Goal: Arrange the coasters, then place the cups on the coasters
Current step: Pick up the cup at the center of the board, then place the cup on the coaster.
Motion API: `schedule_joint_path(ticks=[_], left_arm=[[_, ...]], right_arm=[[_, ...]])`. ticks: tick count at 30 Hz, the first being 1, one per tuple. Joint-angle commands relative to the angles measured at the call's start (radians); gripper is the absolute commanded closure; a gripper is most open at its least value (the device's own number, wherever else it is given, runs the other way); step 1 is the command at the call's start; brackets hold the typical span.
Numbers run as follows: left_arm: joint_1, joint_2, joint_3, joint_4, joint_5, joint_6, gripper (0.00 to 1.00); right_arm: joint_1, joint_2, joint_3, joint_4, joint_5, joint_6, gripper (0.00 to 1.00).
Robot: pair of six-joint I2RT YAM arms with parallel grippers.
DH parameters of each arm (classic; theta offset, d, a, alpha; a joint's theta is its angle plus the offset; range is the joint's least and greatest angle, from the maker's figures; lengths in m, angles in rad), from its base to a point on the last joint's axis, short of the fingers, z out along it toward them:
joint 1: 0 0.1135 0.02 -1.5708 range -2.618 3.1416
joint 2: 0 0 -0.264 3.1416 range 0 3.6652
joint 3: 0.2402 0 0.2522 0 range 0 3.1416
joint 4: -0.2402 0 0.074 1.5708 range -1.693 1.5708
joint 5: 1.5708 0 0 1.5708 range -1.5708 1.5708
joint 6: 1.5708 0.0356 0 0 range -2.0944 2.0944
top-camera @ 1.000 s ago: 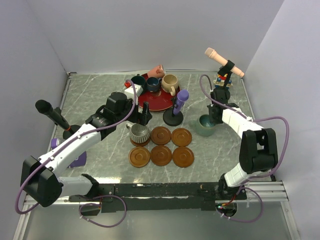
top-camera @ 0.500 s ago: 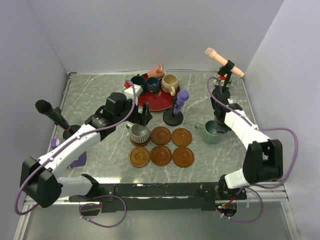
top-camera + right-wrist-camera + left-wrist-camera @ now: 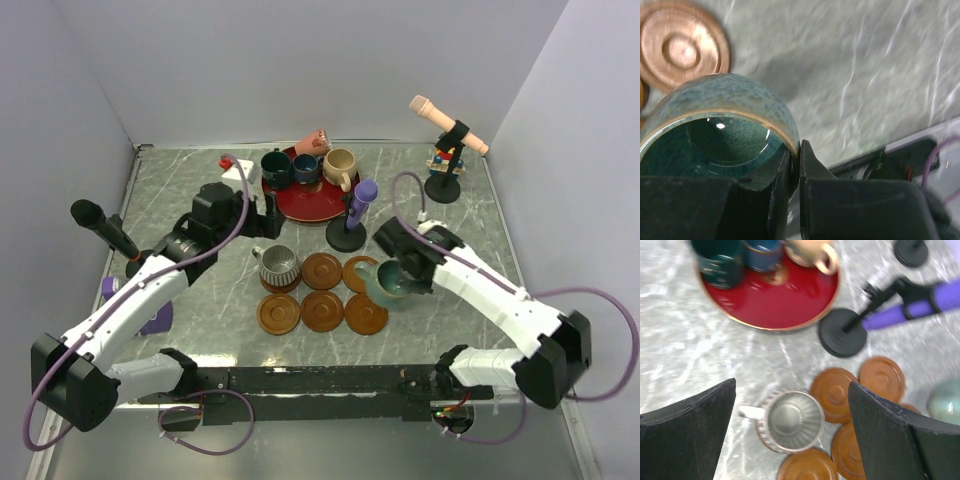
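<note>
Right end effector (image 3: pixel 795 150) pinches the teal cup (image 3: pixel 722 102) by its rim. I centre it over a bare coaster (image 3: pixel 685 50), lower level, release gently. Left end effector (image 3: pixel 792 385) gapes wide, empty.

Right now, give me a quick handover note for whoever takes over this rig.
Left claw: open, empty, between the red plate and the grey cup.
Right claw: shut on the rim of the teal cup, at the right-hand coasters.
Done: six coasters in two rows; grey cup sits on one.
Left: set the teal cup down, then move the green cup, blue cup and beige cup off the plate, plus the tipped pink cup behind them.
</note>
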Motion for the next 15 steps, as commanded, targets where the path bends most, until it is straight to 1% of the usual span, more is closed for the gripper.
schedule_joint_path(ticks=[1,3,7,9,12,15], left_arm=[[0.072,-0.052,-0.003,0.040,-0.040,-0.029,0.03],[0.090,-0.064,-0.001,0.038,-0.054,-0.024,0.03],[0.107,-0.087,-0.006,0.040,-0.074,-0.015,0.03],[0.110,-0.087,-0.004,0.037,-0.072,-0.013,0.03],[0.115,-0.086,-0.003,0.035,-0.063,-0.016,0.03],[0.119,-0.089,-0.003,0.035,-0.059,-0.019,0.03]], right_arm=[[0.126,0.120,0.194,-0.114,0.042,0.311,1.00],[0.173,0.217,0.292,-0.186,0.058,0.380,1.00],[0.233,0.442,0.524,-0.338,0.078,0.460,1.00],[0.253,0.536,0.631,-0.363,0.073,0.430,1.00],[0.262,0.618,0.696,-0.348,0.052,0.420,1.00],[0.272,0.667,0.745,-0.361,0.065,0.434,1.00]])
